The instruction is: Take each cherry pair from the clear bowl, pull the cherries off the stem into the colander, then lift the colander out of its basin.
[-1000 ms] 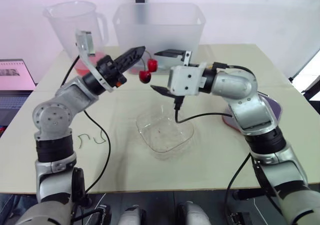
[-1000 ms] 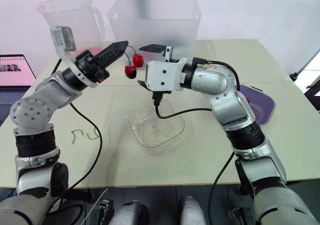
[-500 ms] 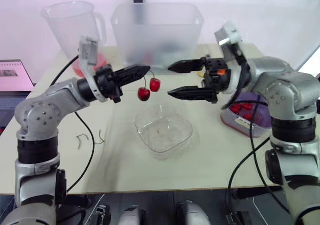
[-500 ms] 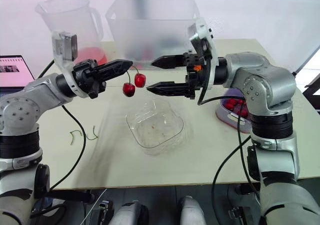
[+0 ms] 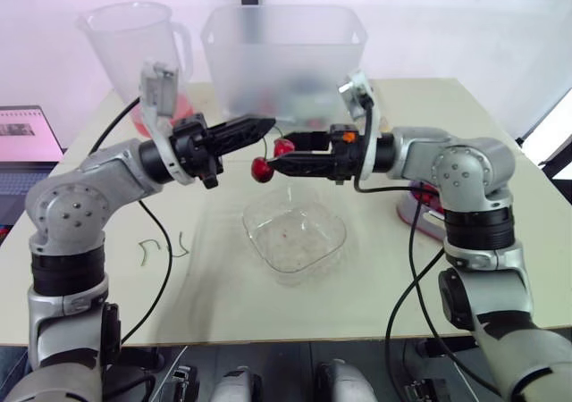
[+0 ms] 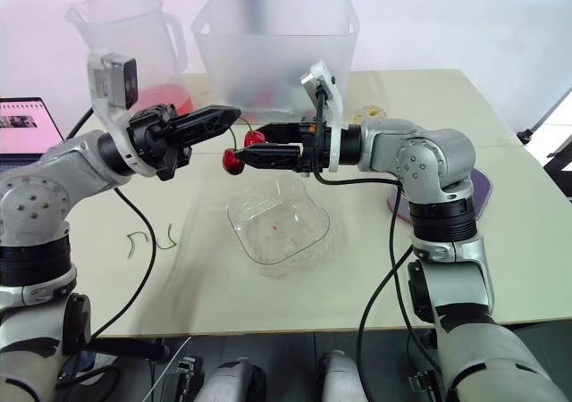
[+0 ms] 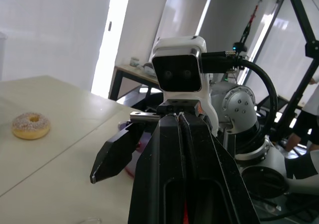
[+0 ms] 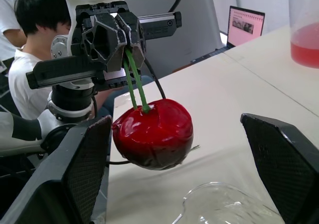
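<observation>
Left gripper (image 5: 266,124) pinches the thin green stem (image 8: 138,79); right gripper (image 5: 277,152), spread, straddles a glossy red cherry (image 8: 152,133), probably soft and slippery, best squeezed gently mid-fruit.

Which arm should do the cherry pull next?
Right: the right gripper is open, flanking a cherry; the left gripper is shut on the stem, anchoring it.

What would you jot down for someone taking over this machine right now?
Left gripper: shut on the stem of the cherry pair, held over the clear bowl's far rim.
Right gripper: open, fingers either side of one cherry, not yet closed.
Bowl holds no cherries. Purple basin sits beside the right arm, colander hidden behind it.
Left to do: pull both cherries off into the colander, then lift it out.
</observation>
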Robot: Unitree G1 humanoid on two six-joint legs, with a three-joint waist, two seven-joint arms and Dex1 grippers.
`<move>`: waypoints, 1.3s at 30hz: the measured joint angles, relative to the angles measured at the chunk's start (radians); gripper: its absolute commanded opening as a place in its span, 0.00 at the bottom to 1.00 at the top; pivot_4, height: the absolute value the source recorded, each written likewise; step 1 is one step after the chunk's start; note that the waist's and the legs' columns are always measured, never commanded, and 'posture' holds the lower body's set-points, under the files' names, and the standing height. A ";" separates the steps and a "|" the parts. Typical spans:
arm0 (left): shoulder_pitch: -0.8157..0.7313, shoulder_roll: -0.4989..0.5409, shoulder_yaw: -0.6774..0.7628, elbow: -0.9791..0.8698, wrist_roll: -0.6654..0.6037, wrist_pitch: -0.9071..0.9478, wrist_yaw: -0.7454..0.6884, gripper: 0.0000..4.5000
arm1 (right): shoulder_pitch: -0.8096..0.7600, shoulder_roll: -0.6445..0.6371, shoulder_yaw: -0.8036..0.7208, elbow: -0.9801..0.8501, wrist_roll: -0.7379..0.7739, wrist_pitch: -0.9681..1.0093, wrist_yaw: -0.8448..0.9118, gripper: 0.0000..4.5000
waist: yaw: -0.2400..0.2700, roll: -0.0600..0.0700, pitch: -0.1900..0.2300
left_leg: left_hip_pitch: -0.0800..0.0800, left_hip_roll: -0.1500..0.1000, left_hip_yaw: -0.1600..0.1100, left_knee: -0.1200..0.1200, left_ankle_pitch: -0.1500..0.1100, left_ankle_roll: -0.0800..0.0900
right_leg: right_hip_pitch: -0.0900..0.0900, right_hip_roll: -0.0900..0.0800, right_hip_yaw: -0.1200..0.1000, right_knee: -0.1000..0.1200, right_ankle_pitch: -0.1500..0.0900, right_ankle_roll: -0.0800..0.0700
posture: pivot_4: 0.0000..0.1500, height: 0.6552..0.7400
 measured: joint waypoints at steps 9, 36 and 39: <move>0.000 0.000 0.000 0.000 0.000 0.000 0.001 0.00 | 0.009 0.000 -0.029 -0.011 0.042 0.001 -0.019 0.63 | 0.000 0.000 0.000 | 0.000 0.000 0.000 0.000 0.000 0.000 | 0.000 0.000 0.000 0.000 0.000 0.000 | 1.00 0.39; -0.002 -0.019 0.001 0.010 0.018 -0.006 0.001 0.00 | 0.086 -0.095 0.054 -0.042 0.075 0.065 0.005 0.25 | 0.000 0.000 0.000 | 0.000 0.000 0.000 0.000 0.000 0.000 | 0.000 0.000 0.000 0.000 0.000 0.000 | 1.00 0.39; -0.002 -0.020 0.001 0.011 0.018 -0.006 0.001 0.00 | 0.099 -0.127 0.054 -0.042 0.075 0.065 0.017 0.25 | 0.000 0.000 0.000 | 0.000 0.000 0.000 0.000 0.000 0.000 | 0.000 0.000 0.000 0.000 0.000 0.000 | 1.00 0.39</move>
